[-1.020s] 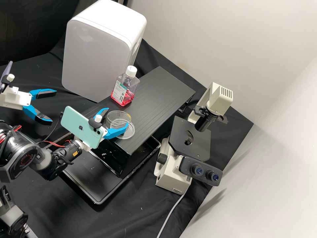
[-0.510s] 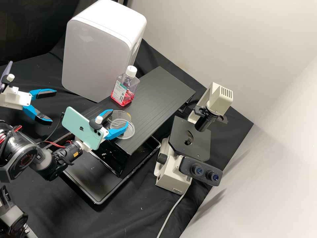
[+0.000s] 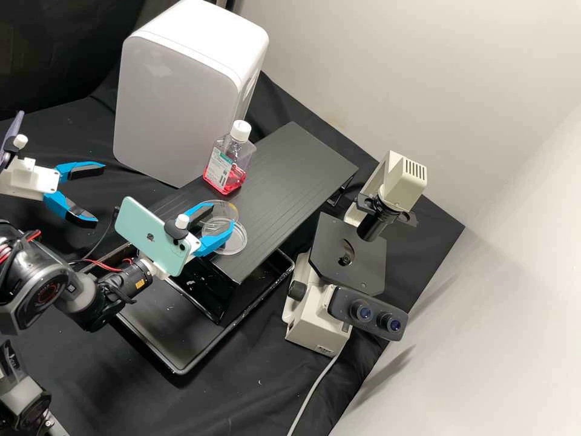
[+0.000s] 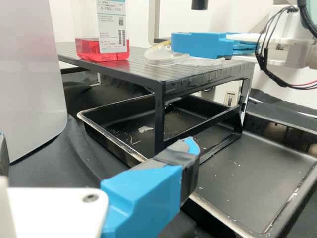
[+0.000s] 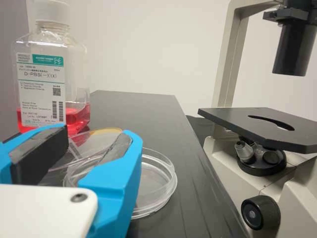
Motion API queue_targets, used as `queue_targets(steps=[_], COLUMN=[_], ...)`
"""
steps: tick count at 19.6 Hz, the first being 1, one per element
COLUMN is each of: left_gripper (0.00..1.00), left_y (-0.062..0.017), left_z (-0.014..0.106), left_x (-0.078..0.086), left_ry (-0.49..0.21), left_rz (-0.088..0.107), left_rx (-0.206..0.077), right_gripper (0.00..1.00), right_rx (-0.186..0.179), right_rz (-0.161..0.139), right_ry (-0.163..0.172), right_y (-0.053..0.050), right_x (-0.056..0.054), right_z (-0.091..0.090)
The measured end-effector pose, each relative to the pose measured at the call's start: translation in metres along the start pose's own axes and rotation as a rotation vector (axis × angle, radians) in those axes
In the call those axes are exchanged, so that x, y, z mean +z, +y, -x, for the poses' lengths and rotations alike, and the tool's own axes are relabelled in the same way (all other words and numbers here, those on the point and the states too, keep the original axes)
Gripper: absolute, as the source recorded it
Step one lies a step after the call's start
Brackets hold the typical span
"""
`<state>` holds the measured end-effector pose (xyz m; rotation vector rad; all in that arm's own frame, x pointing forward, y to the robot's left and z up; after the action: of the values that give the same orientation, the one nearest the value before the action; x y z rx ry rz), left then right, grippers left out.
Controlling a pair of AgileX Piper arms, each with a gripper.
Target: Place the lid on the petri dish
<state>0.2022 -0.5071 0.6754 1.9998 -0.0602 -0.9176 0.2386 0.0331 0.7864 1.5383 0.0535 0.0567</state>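
While the right gripper (image 3: 213,223) is hanging over the near end of the black shelf (image 3: 290,175), its 2 blue fingers (image 5: 115,166) are clamping the clear lid (image 3: 219,211) by its rim. From where I am standing the lid is tilting, its far edge raised toward the flask (image 3: 226,158). It is leaning over the flask side of the dish (image 3: 235,237), which is sitting open on the shelf just beside the fingers. I cannot tell whether the lid's low edge is touching the dish. The flask, with red liquid in its base and a white cap, is standing upright on the shelf behind the dish, in front of the white box (image 3: 181,85). The left gripper (image 3: 91,194) is hovering well apart to the left, above the black cloth, with its 2 fingers spread wide and nothing between them. Under the shelf a black tray (image 3: 175,339) is lying on the bench, and the microscope (image 3: 357,266) is standing just to the right of the shelf.
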Motion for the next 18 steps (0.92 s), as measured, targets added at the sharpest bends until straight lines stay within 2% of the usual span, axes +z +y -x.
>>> queue_targets(steps=[3,7,14,18], left_gripper=[1.0,1.0,1.0,1.0], left_y=[0.0,0.0001,0.0002,0.0006], left_z=[0.0,0.0,0.0,0.0], left_x=[-0.0001,-0.0002,-0.0007,-0.0017], left_ry=[0.001,0.002,0.007,0.019], left_rz=[0.001,0.001,0.003,0.008], left_rx=[0.001,0.001,0.003,0.007], right_gripper=[1.0,1.0,1.0,1.0], right_rx=[0.005,0.029,0.042,0.045], right_rz=[-0.002,-0.013,-0.02,-0.008], right_ry=[-0.005,-0.023,-0.039,-0.043], right_y=[0.0004,0.0026,0.0038,0.0041], right_x=[0.0005,0.0021,0.0036,0.004], right_z=[0.0,0.0001,0.0002,0.0002])
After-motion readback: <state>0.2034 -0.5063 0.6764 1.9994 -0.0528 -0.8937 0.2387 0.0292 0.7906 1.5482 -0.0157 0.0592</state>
